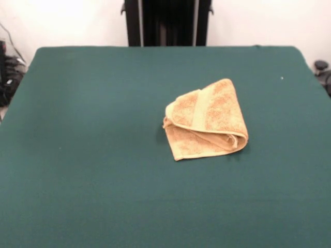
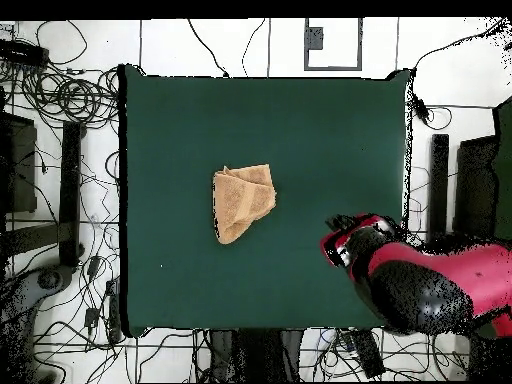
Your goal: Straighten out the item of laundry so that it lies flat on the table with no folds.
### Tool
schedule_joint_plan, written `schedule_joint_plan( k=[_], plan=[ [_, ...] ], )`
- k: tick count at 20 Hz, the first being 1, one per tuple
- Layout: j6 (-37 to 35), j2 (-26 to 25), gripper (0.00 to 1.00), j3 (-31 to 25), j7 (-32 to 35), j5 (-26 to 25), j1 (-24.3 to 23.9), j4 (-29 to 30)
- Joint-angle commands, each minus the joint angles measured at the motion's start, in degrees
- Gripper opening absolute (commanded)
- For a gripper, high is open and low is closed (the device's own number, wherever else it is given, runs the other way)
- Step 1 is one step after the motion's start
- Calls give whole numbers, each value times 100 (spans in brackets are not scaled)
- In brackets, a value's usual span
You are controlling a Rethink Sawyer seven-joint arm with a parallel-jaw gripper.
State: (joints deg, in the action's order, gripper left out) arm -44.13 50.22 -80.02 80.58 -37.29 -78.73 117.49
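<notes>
Folded towel (image 1: 207,120), pincer perhaps hidden

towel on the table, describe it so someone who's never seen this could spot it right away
Find the big dark green table. A little off its middle lies the towel, a tan terry cloth folded over itself into a rough wedge. It is the only thing on the green top.

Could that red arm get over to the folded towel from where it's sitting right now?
Probably yes. The towel lies folded near the middle of the table with nothing on or beside it. In the overhead view the red arm hangs over the table's edge, and only bare green cloth lies between them.
</notes>
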Motion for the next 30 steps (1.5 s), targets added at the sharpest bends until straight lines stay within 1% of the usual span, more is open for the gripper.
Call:
schedule_joint_plan(
  k=[1,6,9,12,19,24,25,26,28,30],
  plan=[
    [82,-414,0,491,-751,-756,961,458],
    [367,-725,0,1026,-360,-1453,1411,233],
    [577,-897,0,1250,-180,-1734,1574,152],
    [766,-1177,0,1654,49,-2198,1895,-47],
    [1128,-1504,0,2318,362,-2870,2393,-409],
    [1481,-1924,0,2615,112,-3183,2376,-713],
    [1573,-1988,0,2673,147,-3246,2403,-761],
    [1584,-1927,0,2632,163,-3151,2408,-762],
    [1760,-1873,0,2675,346,-3174,2381,-738],
    [1995,-1682,0,2684,676,-3144,2406,-691]
  ],
)
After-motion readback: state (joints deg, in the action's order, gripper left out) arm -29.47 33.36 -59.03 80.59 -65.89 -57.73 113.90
